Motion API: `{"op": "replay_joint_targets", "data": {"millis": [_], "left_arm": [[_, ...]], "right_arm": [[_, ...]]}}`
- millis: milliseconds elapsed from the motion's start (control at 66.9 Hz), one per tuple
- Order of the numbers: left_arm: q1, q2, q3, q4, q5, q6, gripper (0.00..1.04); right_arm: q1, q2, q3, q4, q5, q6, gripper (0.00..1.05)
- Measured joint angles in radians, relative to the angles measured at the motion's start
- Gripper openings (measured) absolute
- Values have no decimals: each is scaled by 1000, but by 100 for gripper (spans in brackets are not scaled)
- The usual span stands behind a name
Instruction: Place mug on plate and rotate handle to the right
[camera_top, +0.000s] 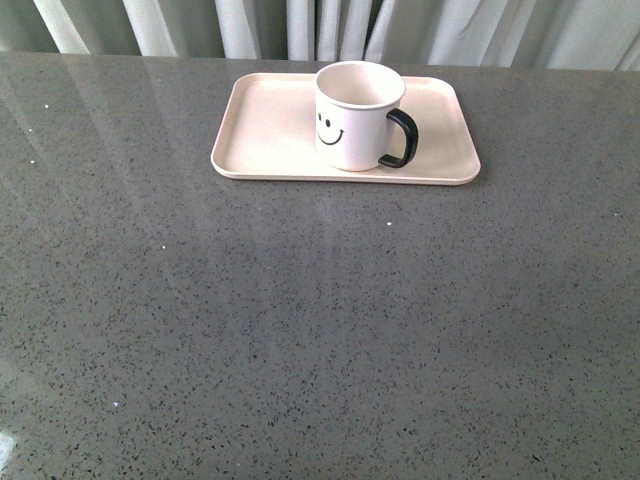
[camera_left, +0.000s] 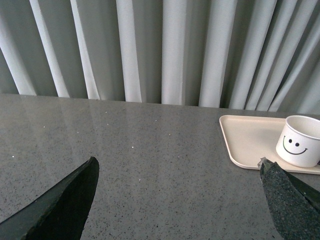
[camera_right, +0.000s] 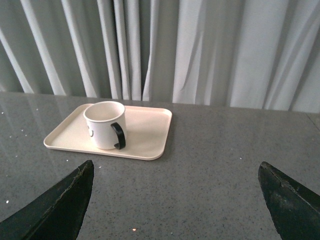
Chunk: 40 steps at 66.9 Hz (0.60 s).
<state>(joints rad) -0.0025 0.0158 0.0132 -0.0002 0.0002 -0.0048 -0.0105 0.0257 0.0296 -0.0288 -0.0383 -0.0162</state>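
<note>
Sitting upright on plate (camera_top: 265, 140), mug (camera_top: 358, 115) points handle (camera_top: 404, 138) around 4 o'clock; left gripper (camera_left: 177, 161) and right gripper (camera_right: 175, 164) both spread wide, gripping nothing.

Mug (camera_top: 352, 115) on plate (camera_top: 265, 140), handle (camera_top: 402, 138) rightward

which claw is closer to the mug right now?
Right, by a little, I'd judge. Neither claw touches the mug on the plate. The right claw faces it fairly squarely; the left claw has it at the edge of its view.
</note>
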Motion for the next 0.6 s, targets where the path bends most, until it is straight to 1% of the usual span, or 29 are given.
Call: {"op": "replay_joint_targets", "data": {"millis": [15, 30, 45, 60, 75, 105, 134, 224, 269, 374, 463, 598], "left_arm": [[0, 0, 0, 0, 0, 0, 95], [0, 0, 0, 0, -1, 0, 95], [0, 0, 0, 0, -1, 0, 95], [0, 0, 0, 0, 0, 0, 95], [0, 0, 0, 0, 1, 0, 96], [0, 0, 0, 0, 1, 0, 95], [0, 0, 0, 0, 0, 0, 95], [0, 0, 0, 0, 0, 0, 95], [0, 0, 0, 0, 0, 0, 95], [0, 0, 0, 0, 0, 0, 95], [0, 0, 0, 0, 0, 0, 95], [0, 0, 0, 0, 0, 0, 95]], "right_arm": [[-21, 33, 30, -74, -76, -21, 96], [-31, 55, 47, -114, -111, -27, 96], [-58, 119, 86, -197, -177, -54, 96], [-68, 135, 96, -216, -192, -66, 96], [-86, 228, 145, -296, -264, -96, 96], [-102, 337, 195, -340, -329, -123, 96], [-109, 436, 232, -328, -353, -143, 96], [-110, 664, 330, -196, -352, -183, 96], [-108, 795, 391, -99, -327, -192, 96], [-92, 1039, 522, 35, -287, -195, 96], [-64, 1238, 655, 82, -262, -188, 96], [-20, 1461, 843, 66, -238, -152, 96]]}}
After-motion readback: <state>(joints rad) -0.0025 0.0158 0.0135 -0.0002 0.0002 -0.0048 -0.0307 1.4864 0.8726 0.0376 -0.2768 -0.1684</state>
